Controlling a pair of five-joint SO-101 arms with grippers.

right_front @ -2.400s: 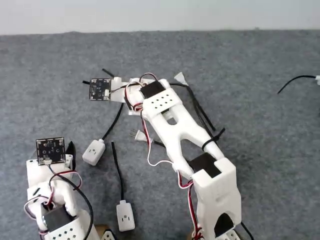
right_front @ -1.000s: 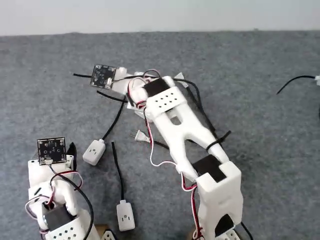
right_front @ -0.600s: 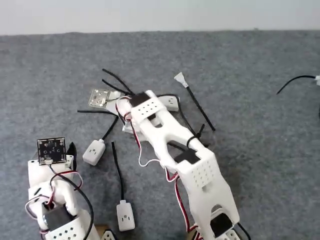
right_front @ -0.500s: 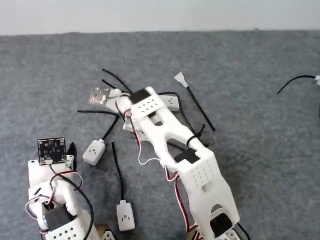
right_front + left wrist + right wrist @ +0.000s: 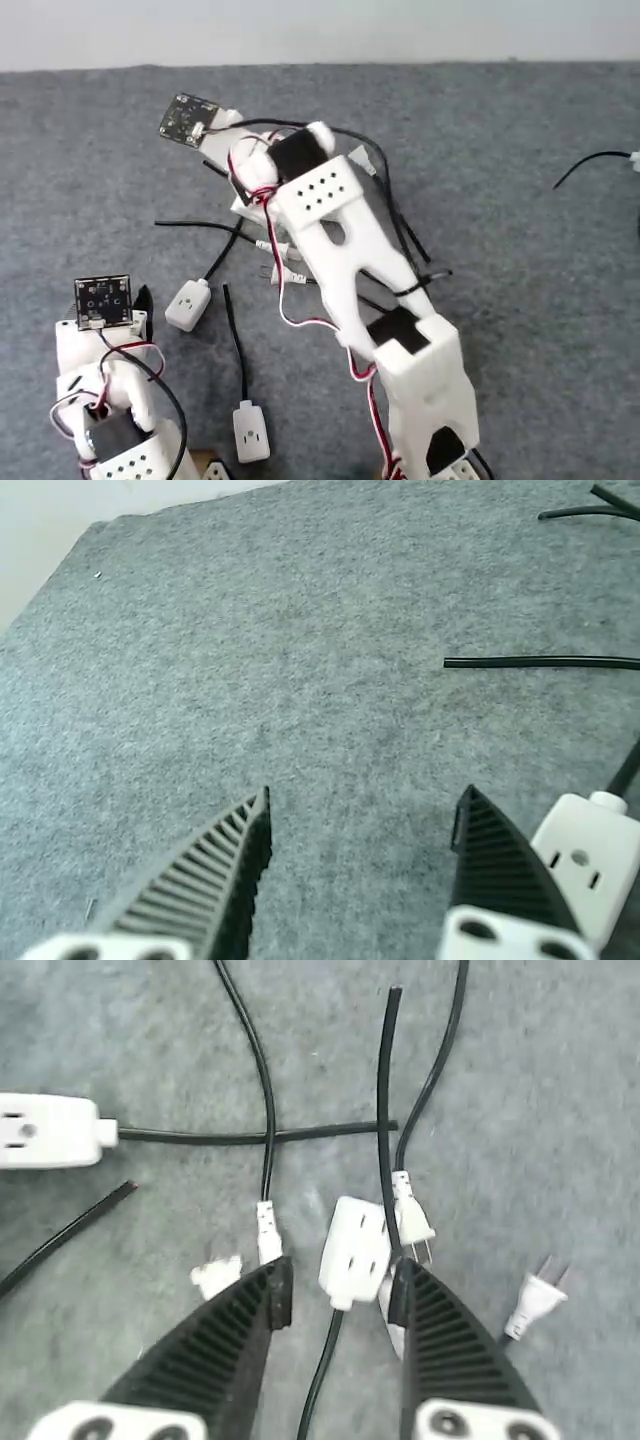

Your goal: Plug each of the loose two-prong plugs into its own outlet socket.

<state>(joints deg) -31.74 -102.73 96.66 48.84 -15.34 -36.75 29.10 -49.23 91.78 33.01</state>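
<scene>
On the grey mat (image 5: 520, 230) the right arm (image 5: 360, 250) stretches from the near edge toward the far left. Its wrist hangs over a tangle of black cords (image 5: 262, 1080) and white ends in the middle. Seen from that wrist, the right claw (image 5: 340, 1280) is partly open and holds nothing. A socket (image 5: 355, 1248) lies on the mat in the gap between its two fingers, and I cannot tell whether either finger touches it. A plug (image 5: 412, 1222) lies just beside that socket with its prongs bare, close against one finger, and its cord runs away from the claw. A second plug (image 5: 267, 1225) lies by the other finger. A third plug (image 5: 535, 1300) lies apart from the rest, off to one side, prongs bare as well. None of the three sits in a socket. The left arm (image 5: 110, 400) stands at the near left corner. The left claw (image 5: 365, 810) is spread apart and empty, pointing at bare mat. The left socket (image 5: 187, 303) lies just to its right, beside one finger, and its cord leads far and right toward the tangle. A near socket (image 5: 250, 430) lies face up by the near edge between the two arms, its cord pointing to the far side. A stray cord (image 5: 590, 160) lies at the far right edge, well apart from everything else.
</scene>
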